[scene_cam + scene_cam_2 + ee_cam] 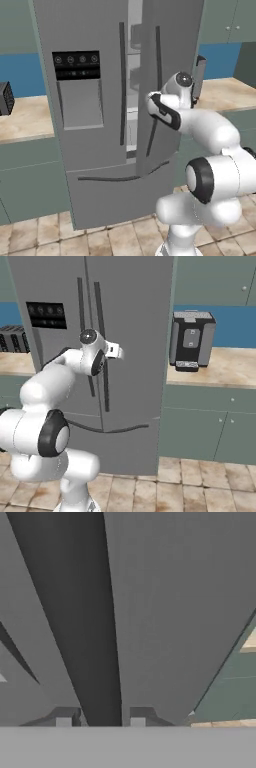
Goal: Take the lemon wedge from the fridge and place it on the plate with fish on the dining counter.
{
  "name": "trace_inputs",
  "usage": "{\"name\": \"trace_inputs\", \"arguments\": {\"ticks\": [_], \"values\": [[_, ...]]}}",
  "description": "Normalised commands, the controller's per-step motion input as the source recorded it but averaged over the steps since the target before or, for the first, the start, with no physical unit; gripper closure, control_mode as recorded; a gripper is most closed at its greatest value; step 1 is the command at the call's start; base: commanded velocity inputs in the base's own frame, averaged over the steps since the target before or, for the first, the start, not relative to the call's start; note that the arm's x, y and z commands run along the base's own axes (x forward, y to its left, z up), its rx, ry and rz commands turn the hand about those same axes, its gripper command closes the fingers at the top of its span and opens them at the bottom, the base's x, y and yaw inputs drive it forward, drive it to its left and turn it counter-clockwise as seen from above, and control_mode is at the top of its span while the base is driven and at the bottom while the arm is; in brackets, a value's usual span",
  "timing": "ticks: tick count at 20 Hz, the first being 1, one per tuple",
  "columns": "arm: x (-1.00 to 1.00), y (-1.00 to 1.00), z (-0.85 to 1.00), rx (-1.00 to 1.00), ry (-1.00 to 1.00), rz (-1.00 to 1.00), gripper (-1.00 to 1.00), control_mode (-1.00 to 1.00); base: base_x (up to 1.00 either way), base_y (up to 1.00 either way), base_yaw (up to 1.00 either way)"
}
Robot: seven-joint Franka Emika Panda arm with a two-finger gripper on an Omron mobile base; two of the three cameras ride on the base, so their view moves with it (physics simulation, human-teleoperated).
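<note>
Currently, going left to right in the left base view: a dark appliance sits at the edge of the beige counter; next comes the fridge with its black dispenser panel; the left door is closed, and its bar handle runs vertically beside the gap; the right door stands slightly ajar, with pale shelves visible through the opening; the arm reaches to that door's handle. In the hand view the gripper straddles this dark bar; the fingertips sit on either side of it, spread and not visibly pressing. The lemon wedge cannot be seen; it is judged to be inside the fridge.

Probable faults from this state: the fingers may slide along the smooth bar if they close weakly or off-centre; a pull not following the door's hinge arc may strain the wrist or break the hold; a door opened too little would block the reach to the shelves; the tiny wedge may be confused with other small items inside.
</note>
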Motion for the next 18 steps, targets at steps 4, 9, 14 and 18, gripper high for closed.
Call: {"name": "trace_inputs", "arguments": {"ticks": [4,9,14,18], "values": [[-1.00,-1.00,0.08,0.00,-0.13,-0.15,1.00,-1.00,0.00,0.00,0.00],[-1.00,-1.00,0.49,0.01,-0.01,-0.28,1.00,-1.00,0.00,0.00,0.00],[-0.99,-0.43,0.65,0.06,-0.10,-0.36,1.00,-1.00,0.00,0.00,0.00],[-0.95,0.93,0.01,0.00,-0.27,-0.37,1.00,-1.00,0.00,0.00,0.00]]}}
